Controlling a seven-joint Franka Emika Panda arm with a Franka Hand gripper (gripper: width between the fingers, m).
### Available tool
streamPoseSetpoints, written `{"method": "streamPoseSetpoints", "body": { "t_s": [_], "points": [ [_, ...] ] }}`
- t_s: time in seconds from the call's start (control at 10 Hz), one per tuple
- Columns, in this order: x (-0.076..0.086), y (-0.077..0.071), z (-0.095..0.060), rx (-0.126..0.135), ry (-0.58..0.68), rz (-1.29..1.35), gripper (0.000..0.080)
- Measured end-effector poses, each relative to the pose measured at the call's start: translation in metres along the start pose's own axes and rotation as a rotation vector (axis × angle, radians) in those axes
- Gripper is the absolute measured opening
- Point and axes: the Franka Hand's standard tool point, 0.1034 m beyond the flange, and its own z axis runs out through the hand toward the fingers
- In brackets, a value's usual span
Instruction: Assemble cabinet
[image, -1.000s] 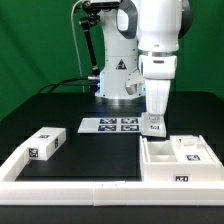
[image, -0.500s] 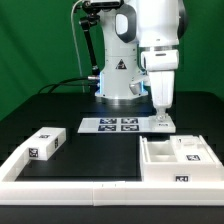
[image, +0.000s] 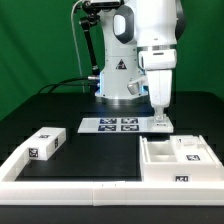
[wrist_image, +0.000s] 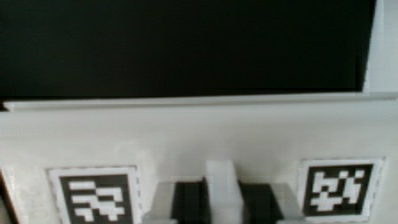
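Black table (image: 100, 150), green backdrop (image: 30, 50), end effector (image: 161, 118) clamped on tagged cabinet panel (wrist_image: 214, 130), grip blurred and cropped in wrist view

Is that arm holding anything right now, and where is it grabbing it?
Apparently a white cabinet panel, pinched at its thin edge by the gripper.

Black table (image: 100, 150) bears marker board (image: 109, 125), tagged white block (image: 45, 143) and open box (image: 178, 160).

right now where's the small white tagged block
In the exterior view, the small white plastic block lies on that view's left, close to the long white border rail and left of the marker board.
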Motion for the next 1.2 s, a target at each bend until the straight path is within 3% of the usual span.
{"method": "streamPoseSetpoints", "body": {
  "t_s": [0.2, 0.4, 1.0, 1.2],
  "points": [
    [-0.009, 0.014, 0.0, 0.007, -0.016, -0.01, 0.0068],
    [-0.012, 0.033, -0.005, -0.005, -0.028, -0.002, 0.0068],
    [-0.013, 0.036, -0.005, -0.005, -0.031, -0.004, 0.0068],
    [-0.014, 0.055, -0.009, -0.01, -0.043, -0.003, 0.0068]
  ]
}}
